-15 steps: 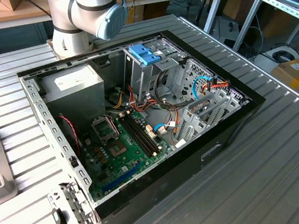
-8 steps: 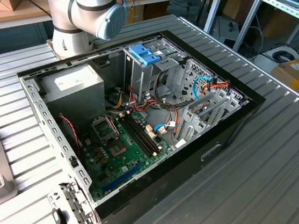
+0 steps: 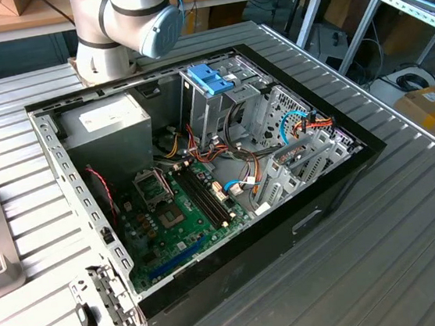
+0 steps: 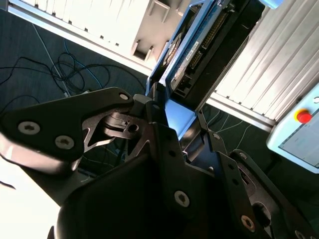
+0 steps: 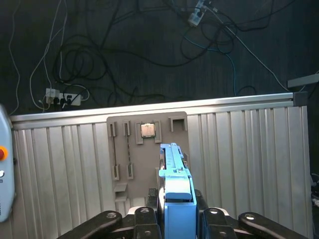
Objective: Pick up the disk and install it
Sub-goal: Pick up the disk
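Note:
My gripper is shut on the disk, a flat drive with light-blue plastic rails that sticks out past the black fingers. In the second wrist view the disk shows edge-on, dark with connector pins and a blue rail, clamped at the gripper. It hangs above a grey moulded fixture tray on the ribbed metal table. In the exterior view the open computer case lies on the table, and the arm's base joints stand behind it.
Inside the case are a silver drive cage with a blue latch, a grey power-supply box and the motherboard. A small chip sits in the tray. A metal bracket lies by the case. Cables cover the floor.

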### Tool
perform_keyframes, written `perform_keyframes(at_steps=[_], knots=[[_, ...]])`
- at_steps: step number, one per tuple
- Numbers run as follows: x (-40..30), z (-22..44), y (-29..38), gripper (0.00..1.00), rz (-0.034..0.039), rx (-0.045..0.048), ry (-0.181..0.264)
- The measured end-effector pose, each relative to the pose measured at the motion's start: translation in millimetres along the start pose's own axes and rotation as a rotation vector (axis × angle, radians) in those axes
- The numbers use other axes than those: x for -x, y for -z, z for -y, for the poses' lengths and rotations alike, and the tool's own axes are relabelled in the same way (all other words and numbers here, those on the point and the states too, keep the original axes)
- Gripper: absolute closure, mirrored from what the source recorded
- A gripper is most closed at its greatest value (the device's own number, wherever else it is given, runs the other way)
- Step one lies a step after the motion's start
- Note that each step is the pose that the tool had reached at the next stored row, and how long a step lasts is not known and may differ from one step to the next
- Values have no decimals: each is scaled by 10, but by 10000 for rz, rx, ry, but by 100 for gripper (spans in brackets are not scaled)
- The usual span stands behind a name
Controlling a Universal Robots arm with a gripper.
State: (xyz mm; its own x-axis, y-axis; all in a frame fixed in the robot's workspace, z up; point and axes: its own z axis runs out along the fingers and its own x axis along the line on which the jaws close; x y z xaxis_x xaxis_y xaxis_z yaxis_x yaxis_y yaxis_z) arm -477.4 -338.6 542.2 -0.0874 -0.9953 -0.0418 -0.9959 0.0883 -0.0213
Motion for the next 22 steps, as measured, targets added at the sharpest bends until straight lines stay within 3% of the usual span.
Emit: perform_keyframes(at_steps=[9, 22], knots=[[-3, 0, 8, 63, 7, 0, 0], [-59, 19, 10, 63, 5, 0, 0]])
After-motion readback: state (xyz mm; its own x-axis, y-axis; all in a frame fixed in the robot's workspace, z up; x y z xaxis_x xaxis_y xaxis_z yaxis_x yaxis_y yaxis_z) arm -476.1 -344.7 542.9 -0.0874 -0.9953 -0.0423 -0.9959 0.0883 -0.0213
